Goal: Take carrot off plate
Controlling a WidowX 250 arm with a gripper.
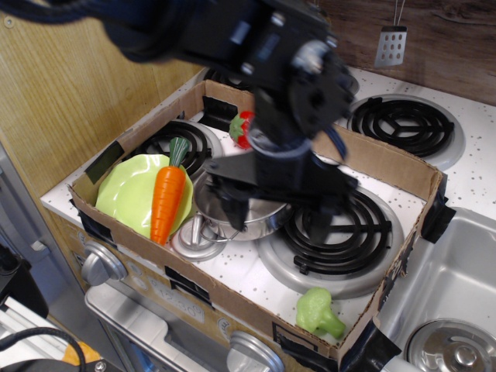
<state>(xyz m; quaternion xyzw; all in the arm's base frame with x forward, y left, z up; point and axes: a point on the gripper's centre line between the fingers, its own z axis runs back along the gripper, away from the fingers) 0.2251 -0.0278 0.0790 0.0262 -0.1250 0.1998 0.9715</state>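
An orange toy carrot (167, 203) is lying across the lime-green plate (128, 194) at the left of the frame, its tapered tip pointing toward the lower edge and its dark-green stem reaching past the plate's upper rim toward the burner (174, 139) behind it. The plate is sitting in the left corner of a shallow cardboard box (403, 167) that is framing much of the speckled white stovetop (248, 271). Just right of the carrot, a steel pot (225, 205) is standing near the middle of the frame, with a small grey stove knob beside its lower left side. The black robot gripper (275, 209) is hanging over the pot, apart from the carrot and grasping nothing, its two fingers (232, 205) spread wide and pointing down. The arm is blurring as it stretches in from the upper left. A red strawberry (244, 128) is peeking out behind the arm at upper centre, and a green toy broccoli (319, 311) is lying in the box's lower right corner beside a large coil burner (345, 229). A steel sink (449, 298) is filling the lower right of the frame.
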